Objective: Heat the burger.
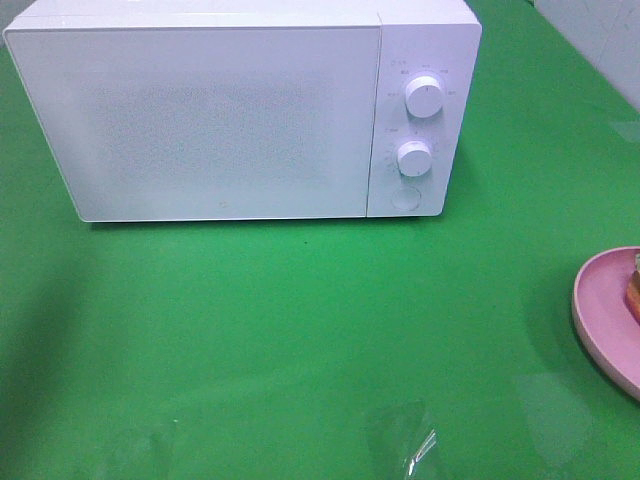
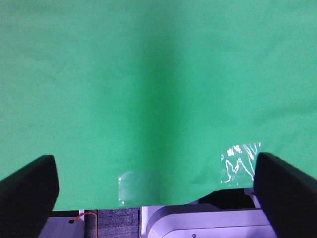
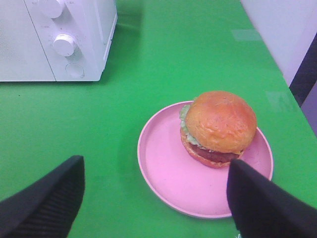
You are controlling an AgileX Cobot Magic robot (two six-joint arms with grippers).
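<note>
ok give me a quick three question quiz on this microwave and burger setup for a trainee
1. True or false: the microwave door is shut.
2. Multiple choice: the burger sits A) on the bare green cloth, B) on the pink plate, C) on top of the microwave.
3. Fill in: the right gripper stands ____ with nothing between its jaws.

Key
1. True. The door lies flush with the control panel, which carries two knobs.
2. B. It rests off-centre on the plate.
3. Open. The left gripper is open too, over bare cloth.
</note>
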